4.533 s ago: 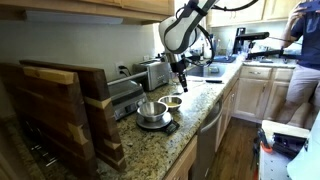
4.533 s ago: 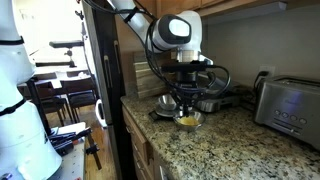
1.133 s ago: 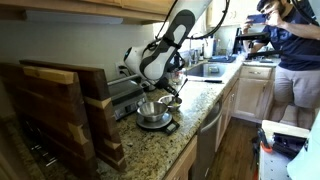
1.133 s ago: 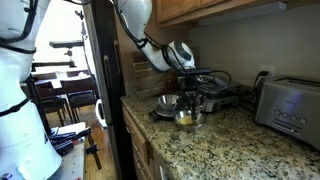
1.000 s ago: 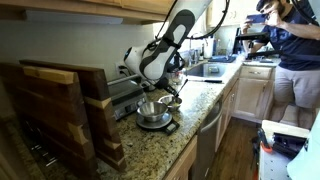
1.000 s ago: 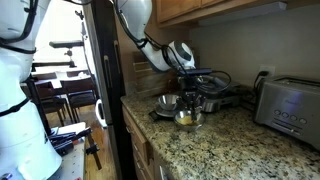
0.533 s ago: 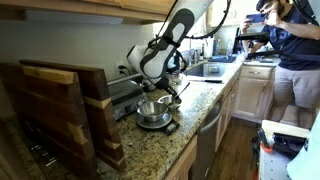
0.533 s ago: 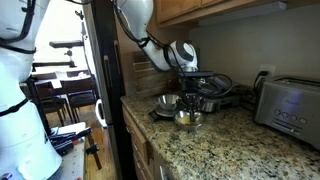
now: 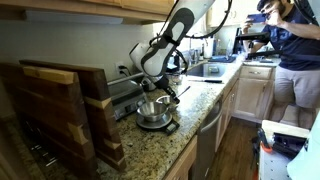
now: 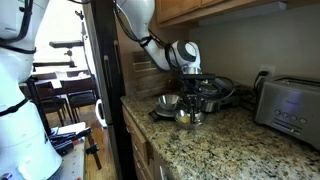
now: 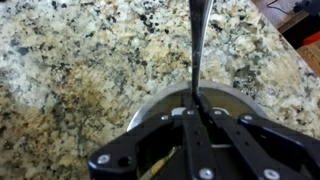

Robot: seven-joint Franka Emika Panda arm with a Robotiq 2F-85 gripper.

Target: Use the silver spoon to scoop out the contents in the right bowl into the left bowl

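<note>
Worktop (image 11: 70, 70) of speckled granite carries the big bowl (image 9: 150, 112) just beside the small bowl (image 11: 148, 104). The pincer (image 11: 195, 112) hangs over the small one, clenched on the spoon (image 11: 196, 50) by its handle. I'd lift slowly and level, so the contents (image 10: 186, 119) don't spill crossing over.

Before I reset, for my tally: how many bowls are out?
2. The larger steel bowl sits nearer the cutting board; the smaller bowl beside it, under the gripper. The arm could hide more.
</note>
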